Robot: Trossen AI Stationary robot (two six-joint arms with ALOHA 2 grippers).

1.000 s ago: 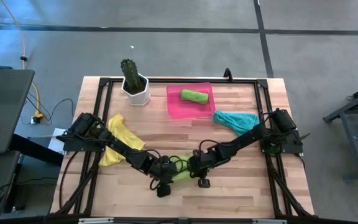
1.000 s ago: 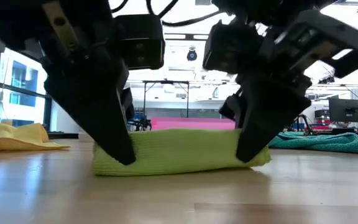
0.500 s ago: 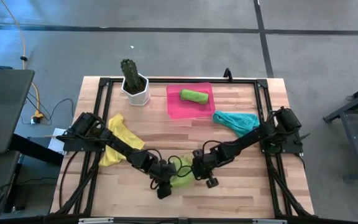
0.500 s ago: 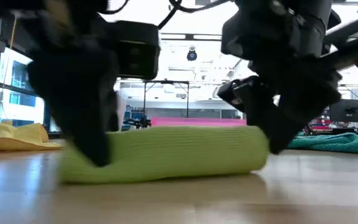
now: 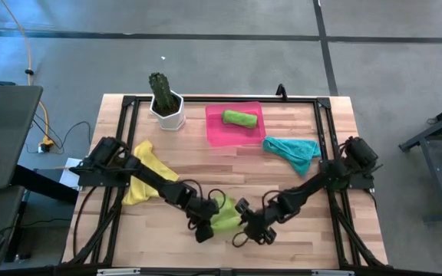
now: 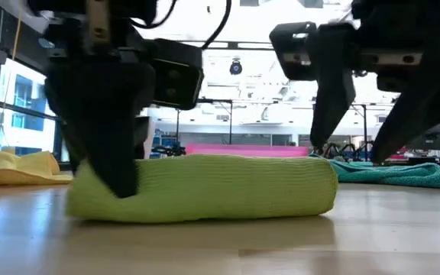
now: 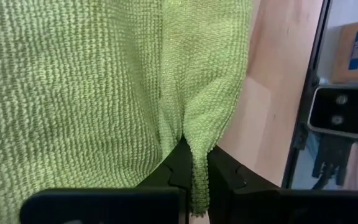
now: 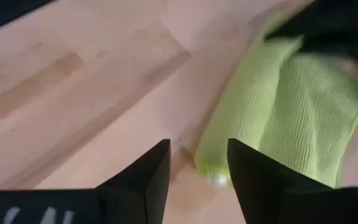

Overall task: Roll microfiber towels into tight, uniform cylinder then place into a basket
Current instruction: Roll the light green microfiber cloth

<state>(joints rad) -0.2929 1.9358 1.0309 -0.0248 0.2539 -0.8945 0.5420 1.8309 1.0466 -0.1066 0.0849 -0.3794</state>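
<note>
A lime green towel, folded and only partly rolled, lies on the wooden table near the front edge. My left gripper is shut on its left end. My right gripper stands open just above and beyond the towel's right end, touching nothing. The pink basket at the far middle holds a rolled green towel. A teal towel lies crumpled to the right of the basket. A yellow towel lies crumpled at the left, partly under my left arm. My left gripper pinches a small fold of cloth at the towel's left end between its two fingers. The fingers slant down onto it from the table's left. The towel lies along the table.
A white pot with a green cactus stands at the far left beside the basket. A black frame runs around the table's edges. Bare wood lies between the lime green towel and the basket.
My right gripper has opened and let go of the towel's right end. It has drawn away toward the table's near right and risen, rolling its wrist. My left gripper has turned its wrist while still holding the left end. The bundle is still folded and only partly rolled.
</note>
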